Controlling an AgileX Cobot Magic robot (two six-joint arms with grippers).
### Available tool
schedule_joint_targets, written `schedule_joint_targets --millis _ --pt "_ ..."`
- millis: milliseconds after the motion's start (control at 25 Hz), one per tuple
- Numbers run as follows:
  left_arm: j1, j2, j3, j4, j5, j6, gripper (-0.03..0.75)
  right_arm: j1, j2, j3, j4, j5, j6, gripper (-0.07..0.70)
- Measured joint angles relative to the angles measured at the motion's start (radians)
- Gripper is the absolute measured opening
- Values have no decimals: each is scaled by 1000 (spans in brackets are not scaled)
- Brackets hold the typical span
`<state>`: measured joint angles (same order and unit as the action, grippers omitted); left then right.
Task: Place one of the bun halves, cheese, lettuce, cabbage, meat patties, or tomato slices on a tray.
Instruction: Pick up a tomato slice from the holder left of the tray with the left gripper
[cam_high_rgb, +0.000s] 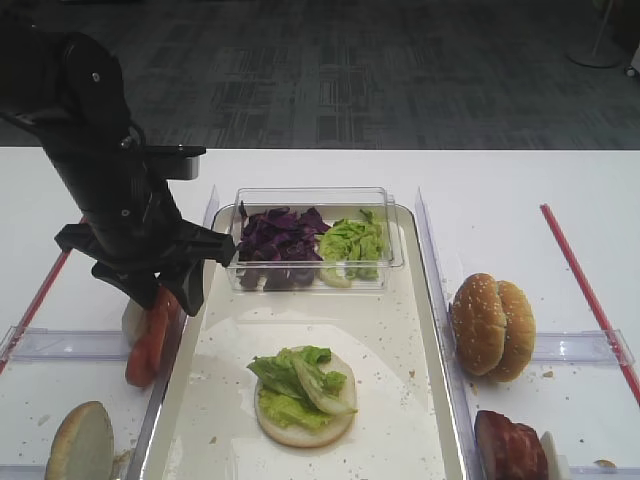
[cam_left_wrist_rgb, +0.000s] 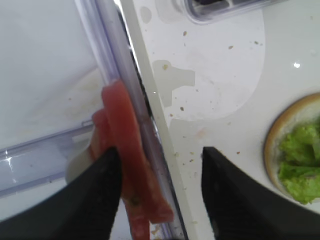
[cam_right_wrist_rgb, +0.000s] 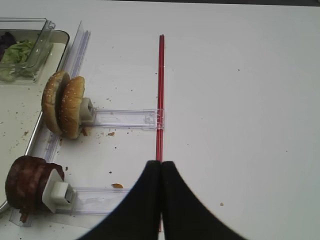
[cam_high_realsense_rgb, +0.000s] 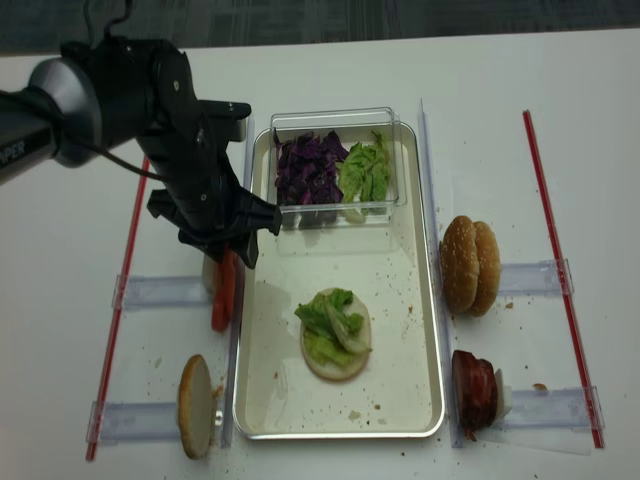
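Upright tomato slices (cam_high_rgb: 150, 345) (cam_left_wrist_rgb: 127, 150) (cam_high_realsense_rgb: 222, 295) stand in a clear holder just left of the cream tray (cam_high_rgb: 400, 330) (cam_high_realsense_rgb: 400, 300). My left gripper (cam_high_rgb: 165, 298) (cam_left_wrist_rgb: 160, 151) (cam_high_realsense_rgb: 228, 258) is open astride them: one finger rests against the slices' left side, the other hangs over the tray rim. A bun half (cam_high_rgb: 300, 425) topped with lettuce (cam_high_rgb: 300, 380) lies on the tray. My right gripper (cam_right_wrist_rgb: 161, 165) is shut and empty, pointing toward a red strip right of the tray.
A clear box on the tray's far end holds cabbage (cam_high_rgb: 280, 235) and lettuce (cam_high_rgb: 352, 243). Two bun halves (cam_high_rgb: 492, 325) (cam_right_wrist_rgb: 64, 104) and a meat patty (cam_high_rgb: 508, 445) (cam_right_wrist_rgb: 27, 182) stand in holders right of the tray. Another bun half (cam_high_rgb: 82, 440) stands at front left.
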<state>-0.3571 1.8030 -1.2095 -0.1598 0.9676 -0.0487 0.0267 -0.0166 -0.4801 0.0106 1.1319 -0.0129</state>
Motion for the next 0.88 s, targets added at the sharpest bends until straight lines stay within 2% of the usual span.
schedule_joint_targets --millis 520,880 --pt "0 0 0 -6 7 -2 320 0 0 0 0 0 0 36" --pt "0 2 0 -2 -2 -2 175 0 0 0 0 0 0 36"
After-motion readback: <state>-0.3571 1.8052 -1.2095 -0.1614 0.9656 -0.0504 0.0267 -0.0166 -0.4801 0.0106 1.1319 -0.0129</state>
